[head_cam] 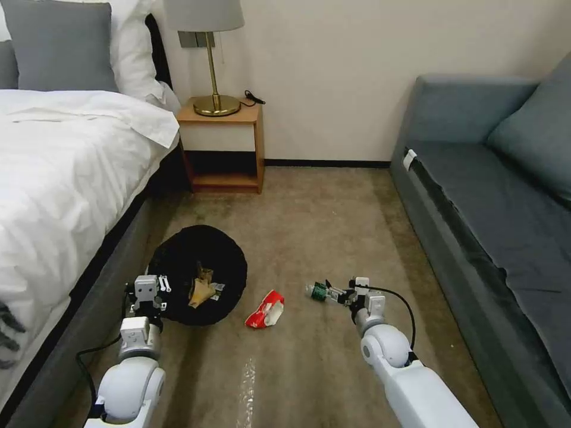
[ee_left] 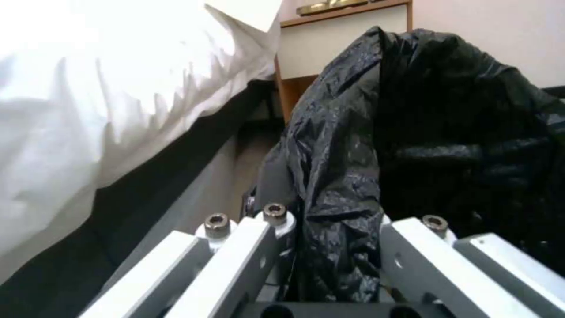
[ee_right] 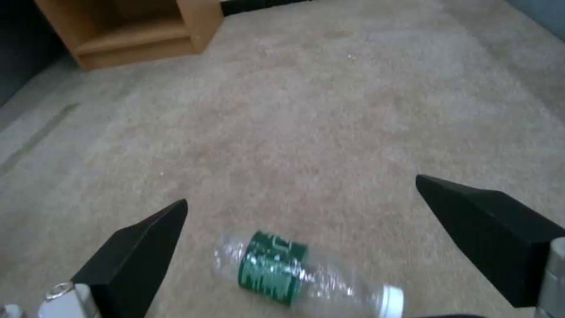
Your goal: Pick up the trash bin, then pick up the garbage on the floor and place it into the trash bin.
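I am holding the trash bin (head_cam: pixel 199 279) with my left gripper (head_cam: pixel 156 285), my fingers pinching the crinkled black bag (ee_left: pixel 347 185) folded over its near rim, just beside the bed (head_cam: pixel 59 178). Two tan and gold scraps (head_cam: pixel 202 290) are already lying inside it. The bin is looking light and stiff under a soft, slick liner, so I am judging that the plastic could slide on the rim if I tilt it

My right gripper (ee_right: pixel 300 212) is hanging low over the floor (head_cam: pixel 309 214) with its two black fingers (ee_right: pixel 138 251) spread wide, and the small clear bottle (ee_right: pixel 294 269) is lying on its side on the carpet below them, white cap (ee_right: pixel 393 300) pointing toward my palm side. In the head view the bottle (head_cam: pixel 319 291) is appearing right at my fingertips, well apart from the sofa (head_cam: pixel 488 196)

It is looking empty, so nearly weightless, thin-walled and smooth; I am expecting it to roll or squirt away under a careless squeeze and to dent rather than break. The green label band (ee_right: pixel 272 267) is seeming the best place to close on, across the round body

The red-and-white wrapper (head_cam: pixel 266 310) is resting on the carpet between bin and bottle, soft and crumpled, and I am guessing a pinch on any raised fold would do
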Robot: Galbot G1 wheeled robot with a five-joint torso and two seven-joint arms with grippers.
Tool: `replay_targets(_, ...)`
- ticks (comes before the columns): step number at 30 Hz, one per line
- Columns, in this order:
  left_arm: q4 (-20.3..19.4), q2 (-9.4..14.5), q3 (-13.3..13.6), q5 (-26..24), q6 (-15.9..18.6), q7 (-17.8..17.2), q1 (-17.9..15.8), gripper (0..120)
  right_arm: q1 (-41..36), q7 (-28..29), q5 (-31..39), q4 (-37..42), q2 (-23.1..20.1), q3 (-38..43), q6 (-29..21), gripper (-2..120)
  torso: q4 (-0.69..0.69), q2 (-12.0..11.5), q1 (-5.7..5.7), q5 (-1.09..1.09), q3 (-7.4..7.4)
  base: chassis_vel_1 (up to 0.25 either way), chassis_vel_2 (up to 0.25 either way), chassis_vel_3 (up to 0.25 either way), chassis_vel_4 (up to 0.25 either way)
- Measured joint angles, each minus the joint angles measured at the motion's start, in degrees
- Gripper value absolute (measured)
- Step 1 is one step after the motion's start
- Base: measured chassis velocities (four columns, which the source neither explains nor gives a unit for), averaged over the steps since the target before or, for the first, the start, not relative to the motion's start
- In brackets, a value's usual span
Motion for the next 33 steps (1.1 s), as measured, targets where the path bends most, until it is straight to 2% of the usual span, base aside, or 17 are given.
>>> replay_targets(33, 1.08, -0.01, 1.23, -0.33, -0.11, 0.08, -1.23, 4, 2.89, -1.66, -3.87, -3.97, -0.03, -5.28, 1.66, 100, 0.00, 0.00, 0.00, 0.01, 0.01, -0.094, 0.104, 0.098, -0.098)
